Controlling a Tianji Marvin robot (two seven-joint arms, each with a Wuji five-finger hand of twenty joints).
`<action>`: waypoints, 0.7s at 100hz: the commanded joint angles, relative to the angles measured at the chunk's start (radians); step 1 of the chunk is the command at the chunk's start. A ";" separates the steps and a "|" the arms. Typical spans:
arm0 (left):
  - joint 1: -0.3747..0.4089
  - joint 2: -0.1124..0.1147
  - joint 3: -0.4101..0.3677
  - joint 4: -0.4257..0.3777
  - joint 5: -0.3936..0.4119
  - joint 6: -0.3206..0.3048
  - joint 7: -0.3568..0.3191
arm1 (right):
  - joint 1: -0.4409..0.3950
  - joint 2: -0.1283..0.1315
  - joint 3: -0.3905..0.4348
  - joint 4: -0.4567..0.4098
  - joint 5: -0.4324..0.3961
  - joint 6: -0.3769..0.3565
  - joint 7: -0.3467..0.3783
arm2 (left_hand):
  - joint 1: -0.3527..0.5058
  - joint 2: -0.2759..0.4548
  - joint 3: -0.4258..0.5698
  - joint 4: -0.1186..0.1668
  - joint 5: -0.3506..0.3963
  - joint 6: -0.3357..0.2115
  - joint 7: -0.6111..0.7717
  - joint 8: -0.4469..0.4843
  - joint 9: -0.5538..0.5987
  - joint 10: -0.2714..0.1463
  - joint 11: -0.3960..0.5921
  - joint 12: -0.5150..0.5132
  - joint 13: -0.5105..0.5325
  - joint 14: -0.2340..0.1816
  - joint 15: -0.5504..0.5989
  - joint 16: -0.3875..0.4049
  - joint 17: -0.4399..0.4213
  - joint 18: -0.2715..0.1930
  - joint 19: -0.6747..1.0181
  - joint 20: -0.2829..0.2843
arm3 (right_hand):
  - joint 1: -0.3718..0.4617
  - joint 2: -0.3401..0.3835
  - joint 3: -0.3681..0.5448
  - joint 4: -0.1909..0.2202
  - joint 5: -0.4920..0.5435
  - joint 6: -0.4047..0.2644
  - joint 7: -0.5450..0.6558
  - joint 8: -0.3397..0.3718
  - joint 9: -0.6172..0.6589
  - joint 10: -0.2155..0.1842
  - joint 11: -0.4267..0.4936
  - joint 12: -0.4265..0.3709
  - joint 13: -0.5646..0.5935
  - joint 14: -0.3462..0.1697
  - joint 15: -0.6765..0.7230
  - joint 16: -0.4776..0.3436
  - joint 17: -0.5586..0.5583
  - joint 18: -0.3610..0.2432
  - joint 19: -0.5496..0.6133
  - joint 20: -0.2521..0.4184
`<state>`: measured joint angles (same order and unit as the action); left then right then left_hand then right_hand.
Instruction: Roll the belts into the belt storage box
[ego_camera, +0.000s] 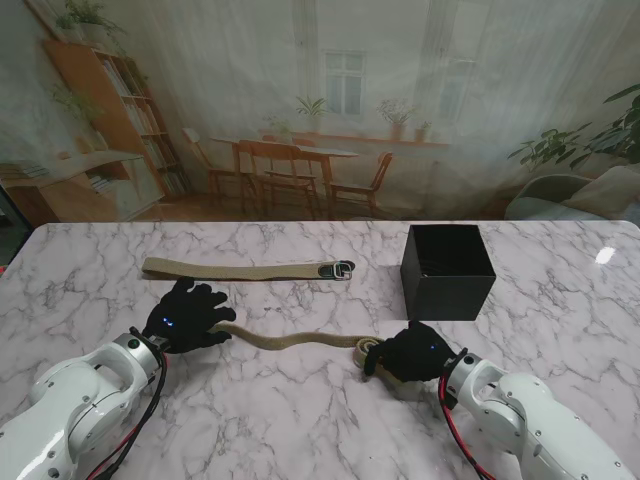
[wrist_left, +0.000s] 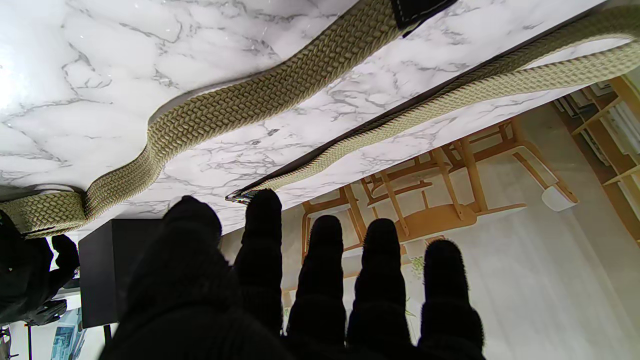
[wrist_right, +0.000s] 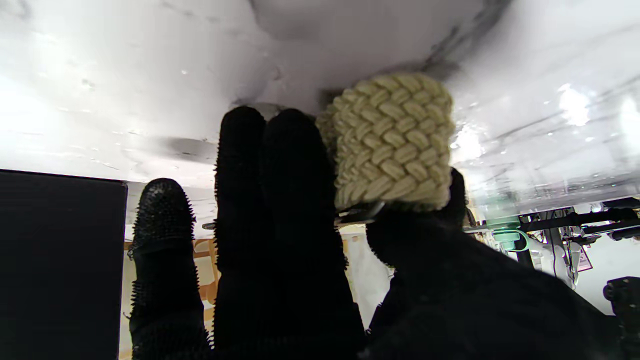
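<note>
Two woven tan belts lie on the marble table. The far belt lies stretched straight, buckle end toward the right, well apart from the right hand and untouched; it looks parked there to wait its turn. The near belt runs in a loose wave between the two hands. Right hand sits on the belt's right end, fingers and thumb closed around a small tight coil with a bit of metal, probably the buckle, showing at its core; rolling seems to start from the buckle end so the stiff part forms the centre. The coil rests against the table, which would keep the turns stacked flat. Left hand hovers near the belt's free tail, fingers spread and straight, holding nothing; it is lifted clear of the table and does not press the tail. Its job may later be to keep the strap from skidding while the other end winds up. The black box stands open just beyond the right hand, farther from me, close enough for a short lift once the roll is done. Only a turn or two is wound, most of the strap still lies loose, and nothing can be seen inside the box: early stage by my reading.
</note>
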<state>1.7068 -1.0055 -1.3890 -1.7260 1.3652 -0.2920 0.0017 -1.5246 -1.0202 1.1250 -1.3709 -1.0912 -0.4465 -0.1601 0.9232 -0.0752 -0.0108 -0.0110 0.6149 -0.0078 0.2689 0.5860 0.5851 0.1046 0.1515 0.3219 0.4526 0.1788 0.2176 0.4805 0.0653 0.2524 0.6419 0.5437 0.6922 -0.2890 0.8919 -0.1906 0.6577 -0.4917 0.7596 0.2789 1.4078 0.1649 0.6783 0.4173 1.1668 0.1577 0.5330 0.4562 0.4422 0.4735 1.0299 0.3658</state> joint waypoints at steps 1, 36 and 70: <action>0.002 -0.001 0.002 0.002 0.001 0.001 -0.011 | -0.008 0.001 -0.004 0.013 -0.003 0.007 0.005 | 0.027 0.021 -0.006 -0.010 0.009 -0.013 -0.010 0.005 0.018 0.015 -0.008 0.005 0.013 0.017 -0.005 0.001 -0.021 0.049 -0.034 0.004 | 0.085 0.039 0.094 0.079 0.006 0.011 0.012 0.026 -0.021 -0.080 0.017 0.007 0.049 -0.082 -0.016 -0.008 -0.019 0.041 -0.013 -0.008; 0.001 -0.001 0.004 0.002 0.000 0.001 -0.017 | -0.022 0.016 0.025 -0.035 -0.050 -0.056 0.062 | 0.018 0.027 -0.008 -0.010 0.008 0.000 -0.014 0.002 0.017 0.013 -0.008 0.005 0.013 0.017 -0.005 0.001 -0.021 0.048 -0.035 0.004 | -0.464 -0.072 0.046 0.084 -0.035 0.408 -0.033 0.021 -0.037 -0.149 -0.115 -0.022 -0.015 -0.132 -0.071 -0.010 -0.092 -0.047 -0.029 0.004; 0.001 -0.001 0.003 0.001 -0.001 0.004 -0.022 | -0.048 0.029 0.077 -0.130 -0.034 -0.108 0.263 | 0.013 0.031 -0.008 -0.009 0.011 0.010 -0.016 0.000 0.017 0.015 -0.008 0.005 0.013 0.016 -0.005 0.001 -0.020 0.047 -0.036 0.005 | -0.492 -0.119 0.061 0.104 -0.075 0.632 -0.074 0.022 -0.143 -0.215 -0.299 -0.123 -0.081 -0.181 -0.160 -0.057 -0.127 -0.099 -0.042 -0.006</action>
<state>1.7066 -1.0056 -1.3880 -1.7254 1.3644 -0.2913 -0.0033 -1.5629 -0.9976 1.1970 -1.4895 -1.1486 -0.5529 0.0649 0.9235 -0.0752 -0.0108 -0.0110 0.6149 -0.0083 0.2689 0.5860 0.5853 0.1046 0.1515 0.3219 0.4526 0.1788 0.2176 0.4805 0.0651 0.2526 0.6419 0.5437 0.2271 -0.3790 0.9144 -0.1169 0.5657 0.0334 0.6513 0.2771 1.3241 0.0124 0.4585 0.3177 1.1005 0.0277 0.4313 0.4312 0.3388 0.3833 0.9956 0.3659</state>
